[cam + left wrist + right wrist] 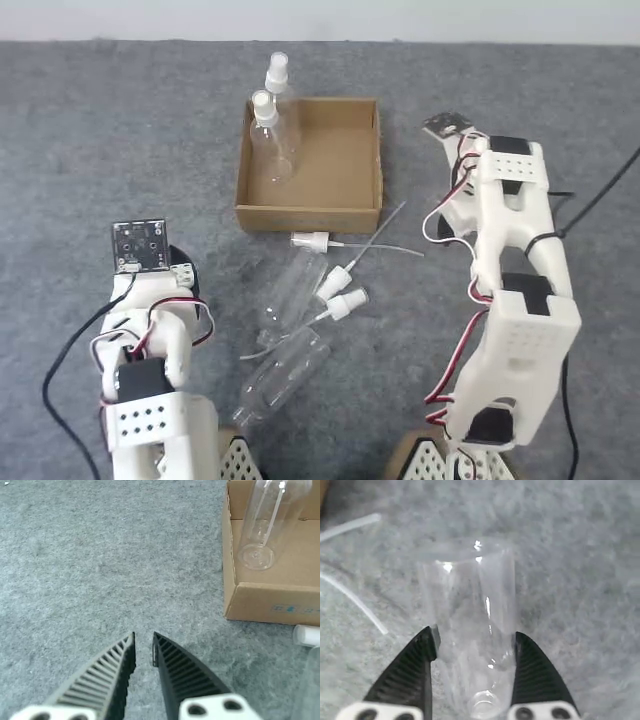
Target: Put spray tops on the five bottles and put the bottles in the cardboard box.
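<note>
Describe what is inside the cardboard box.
Two capped clear bottles stand upright by its left wall, the nearer bottle partly covering the farther bottle. Elsewhere the cardboard box floor looks bare; its far-left corner is covered.

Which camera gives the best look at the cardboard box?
The high view: the whole cardboard box shows, with two capped bottles standing in it. The left wrist view catches one corner and one bottle's base.

The left gripper hovered, jaws slightly parted, near the cardboard box, which held an upright bottle.
</note>
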Robot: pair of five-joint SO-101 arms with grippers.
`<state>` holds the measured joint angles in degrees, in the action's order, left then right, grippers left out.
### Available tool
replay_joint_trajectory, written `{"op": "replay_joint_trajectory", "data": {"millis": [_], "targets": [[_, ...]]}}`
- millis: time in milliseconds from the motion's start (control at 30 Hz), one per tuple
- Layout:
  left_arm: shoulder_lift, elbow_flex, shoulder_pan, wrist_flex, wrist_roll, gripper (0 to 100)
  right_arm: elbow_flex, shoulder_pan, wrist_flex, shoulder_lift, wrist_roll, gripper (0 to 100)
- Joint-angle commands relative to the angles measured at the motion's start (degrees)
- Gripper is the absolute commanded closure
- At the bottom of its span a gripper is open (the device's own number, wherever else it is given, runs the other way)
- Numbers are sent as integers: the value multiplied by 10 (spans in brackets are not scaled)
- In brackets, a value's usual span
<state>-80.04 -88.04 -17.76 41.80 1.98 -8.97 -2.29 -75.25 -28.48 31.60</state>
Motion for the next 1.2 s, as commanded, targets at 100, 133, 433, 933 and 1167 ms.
{"op": "replay_joint_trajectory", "data": {"millis": [100,133,433,933,1167], "targets": [[-11,8,1,-18,6,941,-37,-15,0,19,-89,988],[-11,8,1,-18,6,941,-37,-15,0,19,-104,988],[-11,8,1,-18,6,941,-37,-13,-54,57,-240,985],[-11,8,1,-17,6,941,-37,-8,-188,91,-549,989],[-11,8,2,-17,6,941,-37,-8,-188,91,-666,989]]}}
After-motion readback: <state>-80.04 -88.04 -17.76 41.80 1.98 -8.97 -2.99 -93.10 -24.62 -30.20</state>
